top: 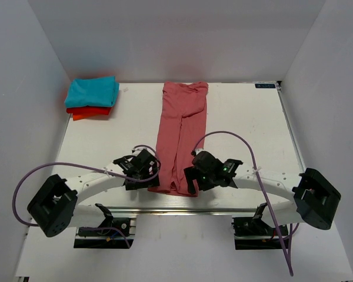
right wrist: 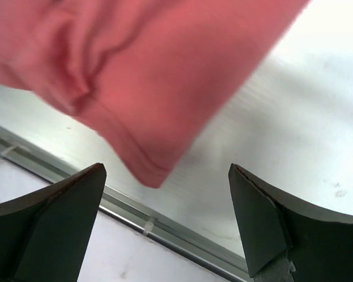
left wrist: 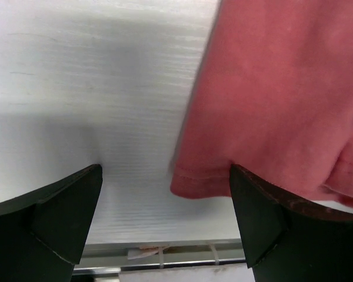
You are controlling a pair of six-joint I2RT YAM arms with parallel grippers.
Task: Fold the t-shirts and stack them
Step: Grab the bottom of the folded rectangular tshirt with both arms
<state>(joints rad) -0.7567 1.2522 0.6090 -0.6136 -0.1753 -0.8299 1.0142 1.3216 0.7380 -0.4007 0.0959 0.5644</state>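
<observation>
The salmon-pink t-shirt [top: 180, 136] lies folded into a long narrow strip down the middle of the table. My left gripper [top: 148, 178] is open at its near left corner; in the left wrist view [left wrist: 165, 194] the hem corner [left wrist: 203, 182] lies between the fingers. My right gripper [top: 191, 180] is open at the near right corner; in the right wrist view [right wrist: 165, 194] the shirt's corner [right wrist: 153, 170] hangs between the fingers. A folded turquoise t-shirt [top: 93, 91] sits on a folded orange-red t-shirt [top: 89, 111] at the far left.
The white table [top: 247, 129] has a metal rail along its near edge [top: 182, 202]. White walls stand on the left, back and right. Purple cables [top: 235, 136] loop from both arms.
</observation>
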